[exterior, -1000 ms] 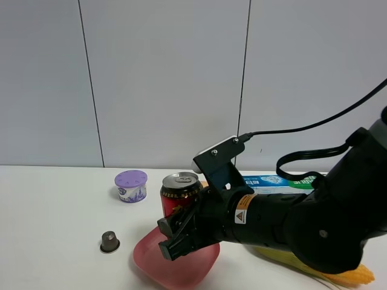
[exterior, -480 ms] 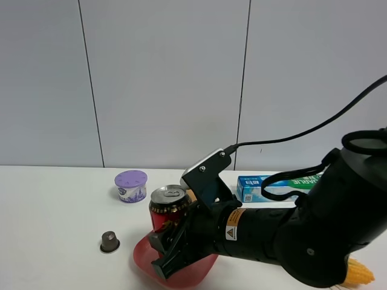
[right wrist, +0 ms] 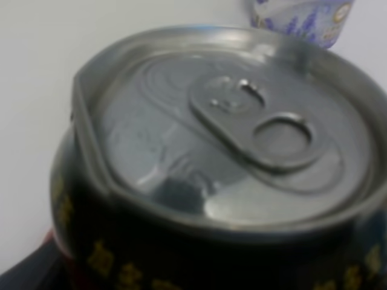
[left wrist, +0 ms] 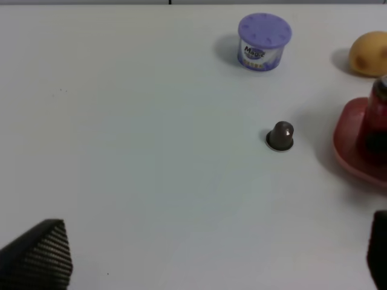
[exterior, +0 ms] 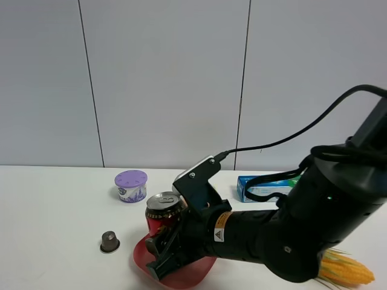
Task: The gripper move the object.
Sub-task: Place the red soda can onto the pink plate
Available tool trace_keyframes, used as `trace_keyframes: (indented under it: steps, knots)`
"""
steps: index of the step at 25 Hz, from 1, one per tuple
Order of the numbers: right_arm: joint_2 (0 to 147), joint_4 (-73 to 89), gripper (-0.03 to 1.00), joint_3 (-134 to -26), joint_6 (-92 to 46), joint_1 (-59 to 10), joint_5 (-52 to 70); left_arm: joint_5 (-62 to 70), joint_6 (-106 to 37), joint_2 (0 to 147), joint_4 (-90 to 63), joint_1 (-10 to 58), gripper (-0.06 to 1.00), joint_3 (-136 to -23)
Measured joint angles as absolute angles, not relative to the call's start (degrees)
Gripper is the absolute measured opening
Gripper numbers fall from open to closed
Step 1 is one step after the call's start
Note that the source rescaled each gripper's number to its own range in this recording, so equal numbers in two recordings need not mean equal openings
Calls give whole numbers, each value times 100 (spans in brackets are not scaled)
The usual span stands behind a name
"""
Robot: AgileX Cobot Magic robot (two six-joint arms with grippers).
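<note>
High view: right gripper has fingers clamped round lower body of tilted red can; red dish just below fingertips, dark capsule near, beyond them.
Left wrist view: left gripper spread wide, holding nothing; can well ahead, off to side.
Right wrist view: can top close before gripper, fingers not visible.

The red can, silver top up, sits upright in the right claw.
</note>
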State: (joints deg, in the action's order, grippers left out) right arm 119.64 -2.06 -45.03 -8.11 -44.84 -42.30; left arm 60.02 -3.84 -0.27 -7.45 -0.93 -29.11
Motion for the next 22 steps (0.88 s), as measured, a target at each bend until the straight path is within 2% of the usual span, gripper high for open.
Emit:
trace_keyframes:
  steps: [15, 16, 17, 20, 22]
  knots:
    - [11965, -232, 1, -4554, -875, -4484, -4185, 6002, -384, -27, -745, -93, 100, -2911]
    - [11965, -218, 3, -4554, -881, -4484, -4185, 6002, -384, -27, -745, -93, 100, -2911]
    - [11965, -186, 16, -4560, -910, -4484, -4233, 6002, -384, -27, -745, -93, 100, -2911]
    - [11946, -98, 77, -4576, -923, -4484, -4398, 6002, -384, -27, -745, -93, 100, -2911]
    - [11946, -176, 90, -4576, -923, -4484, -4435, 6002, -384, -27, -745, -93, 100, -2911]
